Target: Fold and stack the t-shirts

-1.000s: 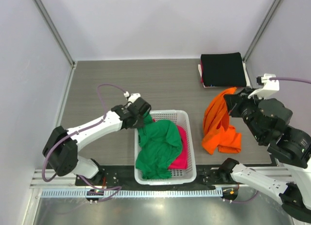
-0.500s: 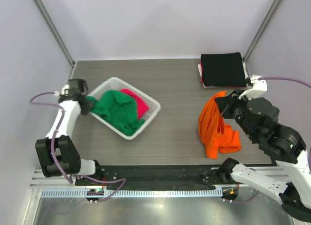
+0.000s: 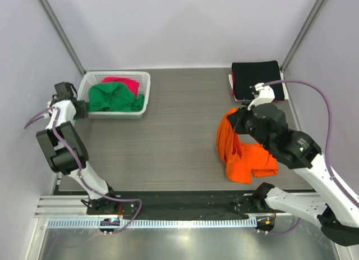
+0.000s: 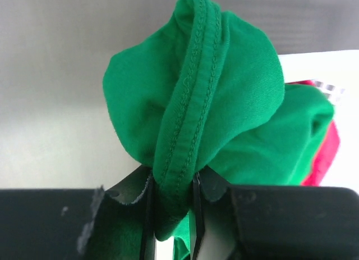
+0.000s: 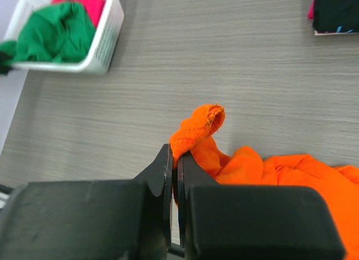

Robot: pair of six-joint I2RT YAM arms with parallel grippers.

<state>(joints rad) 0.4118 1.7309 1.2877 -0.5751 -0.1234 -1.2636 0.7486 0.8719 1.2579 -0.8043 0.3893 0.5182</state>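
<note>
One down by my count: a black cloth t-shirt [image 3: 256,79] lies folded square at the far right corner of the grey wood-grain bench [image 3: 179,114]. A sliver of pink and white shows at its left edge. Possibly another piece underneath, but I can't tell from above.

My right tool [image 5: 175,159] is pinched together on a fold of the bright orange cloth t-shirt [image 3: 244,156]. One end is lifted, and the rest lies crumpled on the bench, right of centre and towards the near edge. It's neither spread nor folded, so I'd put this one at the very start of its fold.

Over on the far left, my left tool [image 4: 171,198] is clamped on a stitched edge of the green cloth t-shirt [image 3: 115,97]. That shirt sits bunched in the white plastic lattice basket [image 3: 114,114], with the magenta-pink cloth t-shirt [image 3: 124,82] touching it on the far side. Both are unfolded.

So as I read it, there's one shirt stacked, one in hand and two waiting. Most of the job is ahead: flatten and fold the orange, add it to the black, then the basket pair.
</note>
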